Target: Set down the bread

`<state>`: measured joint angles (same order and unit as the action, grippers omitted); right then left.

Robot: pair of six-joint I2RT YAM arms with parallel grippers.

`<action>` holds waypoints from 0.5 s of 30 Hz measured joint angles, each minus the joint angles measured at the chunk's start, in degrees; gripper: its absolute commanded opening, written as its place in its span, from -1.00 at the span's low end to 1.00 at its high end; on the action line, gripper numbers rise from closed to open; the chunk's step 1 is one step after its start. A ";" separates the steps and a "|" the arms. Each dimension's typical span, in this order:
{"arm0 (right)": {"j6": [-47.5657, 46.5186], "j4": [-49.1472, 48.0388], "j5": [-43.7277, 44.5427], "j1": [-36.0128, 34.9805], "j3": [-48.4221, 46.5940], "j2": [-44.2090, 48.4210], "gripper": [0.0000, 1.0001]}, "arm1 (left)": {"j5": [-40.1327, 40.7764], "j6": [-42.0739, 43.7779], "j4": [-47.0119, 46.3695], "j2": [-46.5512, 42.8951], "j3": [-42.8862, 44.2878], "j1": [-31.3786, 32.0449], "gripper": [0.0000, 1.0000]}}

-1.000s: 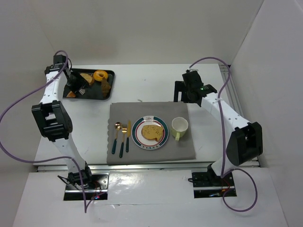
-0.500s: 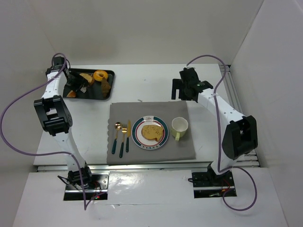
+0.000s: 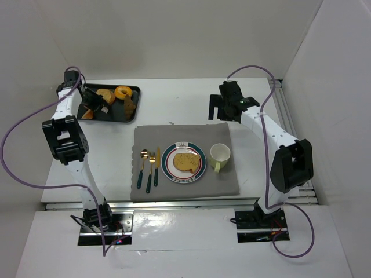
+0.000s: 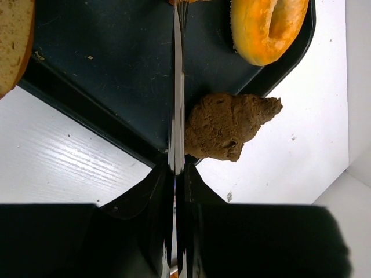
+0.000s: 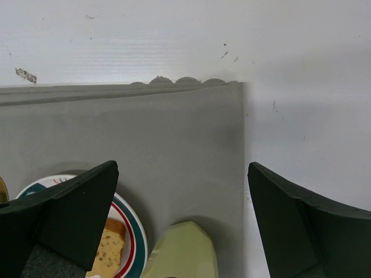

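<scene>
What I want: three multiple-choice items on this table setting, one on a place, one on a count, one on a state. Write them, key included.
1. Where is the cup?
A. on the mat, right of the plate
B. on the plate
C. off the mat

2. How many pieces of cutlery lie left of the plate?
A. one
B. five
C. three

3. How is the right gripper?
A. shut on the cup
B. open, empty
C. shut on the plate

Key: 1 A, the cup stands on the mat by the plate's right rim; 2 C, three pieces lie side by side; 3 B, its fingers stand wide apart.
</scene>
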<state>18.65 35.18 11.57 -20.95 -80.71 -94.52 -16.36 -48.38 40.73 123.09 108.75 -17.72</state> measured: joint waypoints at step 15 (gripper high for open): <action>0.42 0.02 -1.14 0.00 0.04 0.33 1.00 | 3.23 3.32 3.30 -17.77 -4.87 0.00 -1.00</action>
<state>19.07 35.20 10.44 -20.95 -80.66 -94.19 -13.13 -45.06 44.03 105.32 103.88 -17.72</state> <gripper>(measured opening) 0.999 0.253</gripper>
